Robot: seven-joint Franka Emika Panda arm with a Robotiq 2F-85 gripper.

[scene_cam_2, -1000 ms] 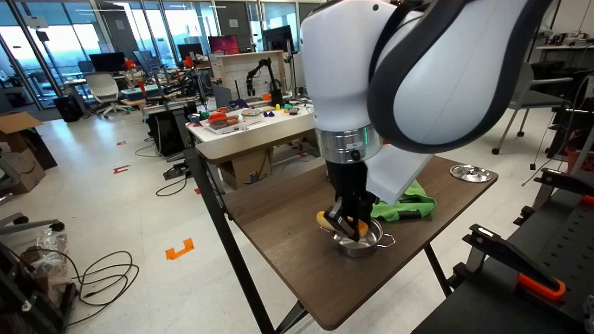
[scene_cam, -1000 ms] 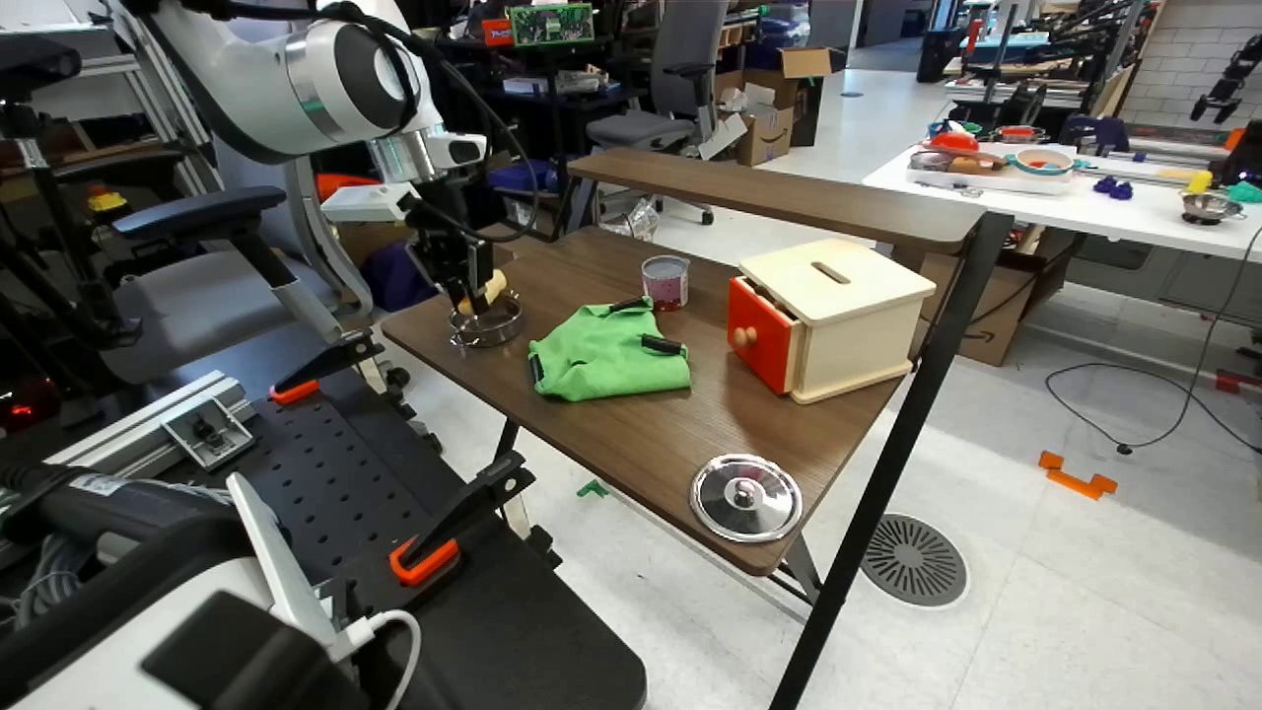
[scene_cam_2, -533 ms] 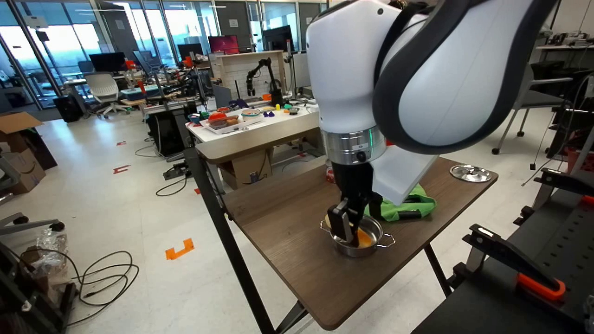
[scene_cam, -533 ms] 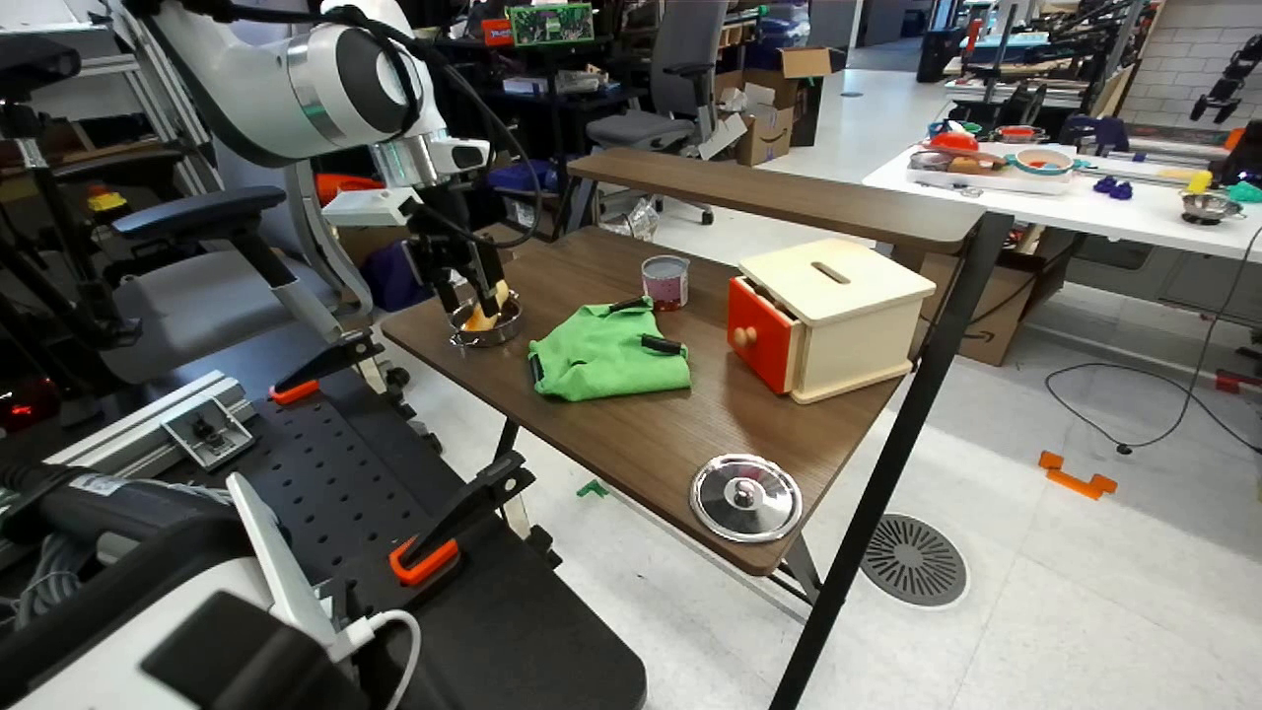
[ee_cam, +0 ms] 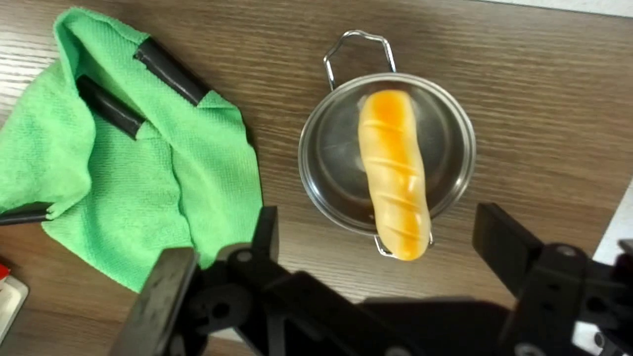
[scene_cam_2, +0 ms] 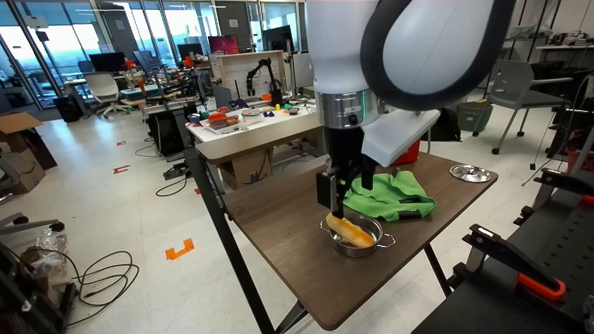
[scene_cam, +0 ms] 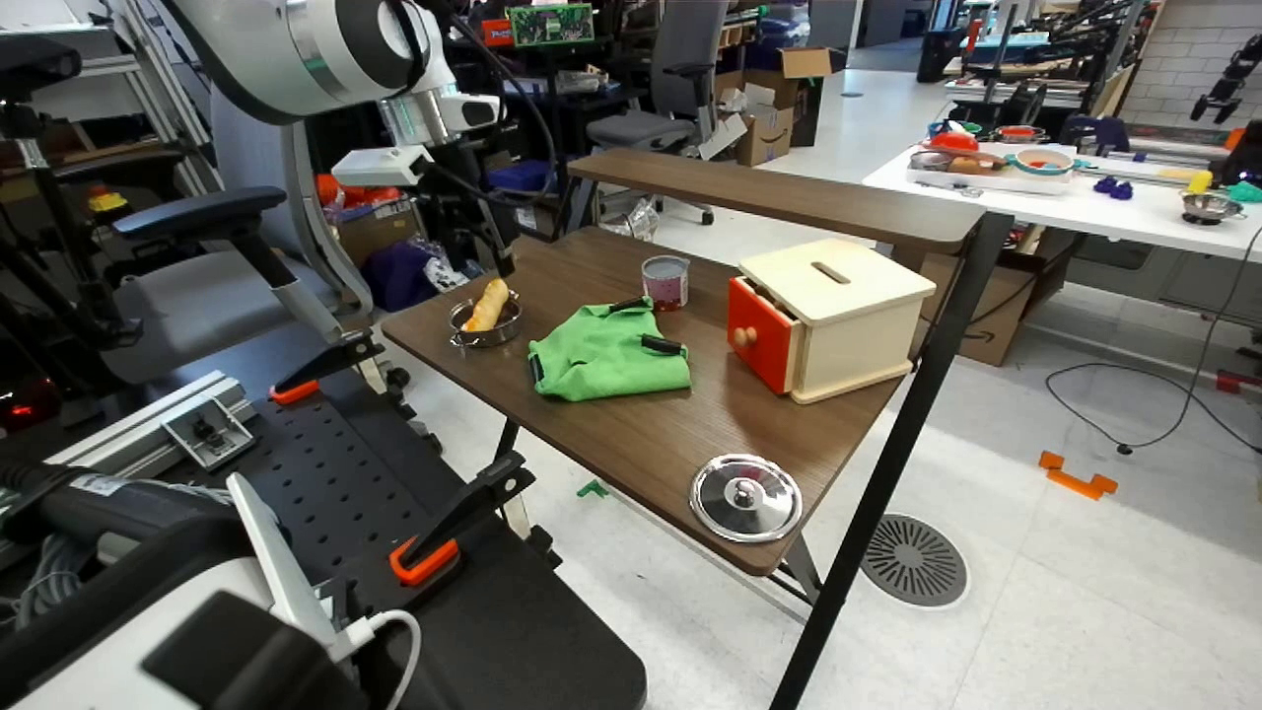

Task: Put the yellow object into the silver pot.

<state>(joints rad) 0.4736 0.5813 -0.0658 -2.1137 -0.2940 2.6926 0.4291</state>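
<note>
Lengthwise, the yellow baguette (ee_cam: 393,163) points away from the gap between the jaws, its far end inside the silver pot (ee_cam: 334,153), its near end out over the rim. The gripper (ee_cam: 380,222) stands wide; in the wrist view one jaw flanks each side of that long axis, which slants slightly rightward at its near end. Left of the jaws lies a green cloth (ee_cam: 217,163), apart from the pot. Rightward, brown tabletop (ee_cam: 544,148) runs to its edge; another edge lies beyond the pot.

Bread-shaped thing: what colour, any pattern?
The bread-shaped thing is pale yellow with an orange streak along its length, clearest in the wrist view.
</note>
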